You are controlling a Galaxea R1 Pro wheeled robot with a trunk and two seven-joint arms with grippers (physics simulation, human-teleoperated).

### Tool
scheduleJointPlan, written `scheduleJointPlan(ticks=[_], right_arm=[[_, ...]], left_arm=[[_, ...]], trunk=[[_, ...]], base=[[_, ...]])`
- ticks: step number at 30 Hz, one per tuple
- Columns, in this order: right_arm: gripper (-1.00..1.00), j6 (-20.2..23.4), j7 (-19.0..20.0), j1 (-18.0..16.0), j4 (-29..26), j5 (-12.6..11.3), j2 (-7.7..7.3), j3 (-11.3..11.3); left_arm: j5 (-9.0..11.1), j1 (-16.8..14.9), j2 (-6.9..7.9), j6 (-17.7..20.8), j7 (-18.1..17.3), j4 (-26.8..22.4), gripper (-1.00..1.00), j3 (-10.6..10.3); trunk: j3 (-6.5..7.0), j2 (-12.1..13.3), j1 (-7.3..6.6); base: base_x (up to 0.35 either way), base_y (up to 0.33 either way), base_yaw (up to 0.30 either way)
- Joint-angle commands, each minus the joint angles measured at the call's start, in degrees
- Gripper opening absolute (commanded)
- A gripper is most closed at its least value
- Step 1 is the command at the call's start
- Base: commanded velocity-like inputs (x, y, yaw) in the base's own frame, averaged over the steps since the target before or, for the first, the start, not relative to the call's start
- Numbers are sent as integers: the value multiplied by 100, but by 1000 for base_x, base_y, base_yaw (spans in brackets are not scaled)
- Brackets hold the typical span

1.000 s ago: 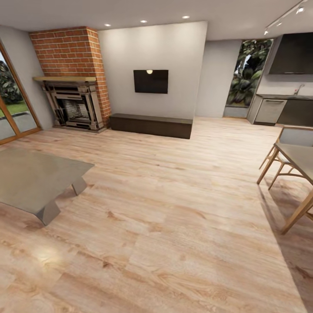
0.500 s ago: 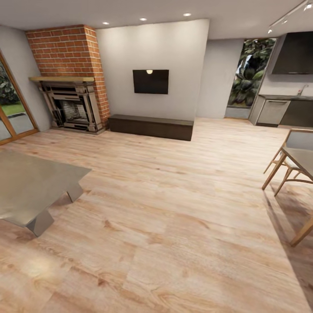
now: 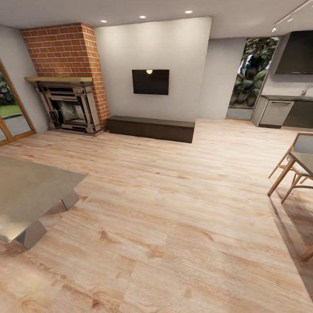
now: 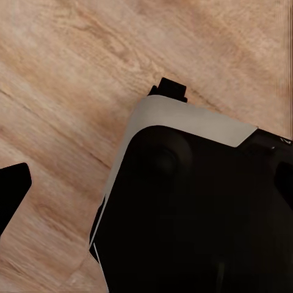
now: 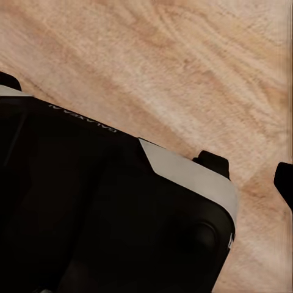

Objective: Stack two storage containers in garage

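I am in the living room, looking over its light wood-plank flooring (image 3: 174, 208) towards a white wall with a dark TV (image 3: 151, 81). The two storage containers are out of view, and so are the garage and its floor. In the left wrist view a dark fingertip (image 4: 13, 192) of my left gripper stands far out at the picture's edge, over wood planks beside my own black and white base (image 4: 195, 207). The right wrist view has a dark fingertip (image 5: 284, 180) equally far out, near the base (image 5: 97, 213). Nothing is held between the fingers.
A grey low table (image 3: 30, 191) stands at the near left. Wooden chairs and a table (image 3: 295, 167) are at the right. A brick fireplace (image 3: 67, 102) and a dark low bench (image 3: 151, 128) line the far wall. Glass doors (image 3: 11, 113) are at the far left, kitchen units (image 3: 287, 113) at the far right.
The whole view has shifted: the camera has moved forward, so the grey table slides off to the left and the chairs to the right. Nothing in the room has moved.
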Motion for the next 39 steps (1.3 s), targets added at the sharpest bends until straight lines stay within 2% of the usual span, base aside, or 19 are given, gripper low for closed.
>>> scheduleJointPlan(ticks=[1, 14, 23, 39], right_arm=[[100, -44, -2, -12, 25, -1, 0, 44], [100, -36, 2, -11, 25, 1, 5, 44], [100, -47, 2, -10, 25, 11, -2, 44], [100, -53, -5, -12, 25, 10, -3, 44]], left_arm=[[14, -6, 0, 8, 11, 7, 100, 17], [14, -6, -4, 8, 11, 7, 100, 17], [14, -6, -17, 16, 11, 7, 100, 17], [14, -6, -17, 16, 11, 7, 100, 17]], trunk=[[-5, -3, 4], [-5, -3, 4], [-15, -3, 4], [-90, -3, 4]], base=[[328, 0, 0], [328, -3, 0], [328, -105, 28], [328, -159, 213]])
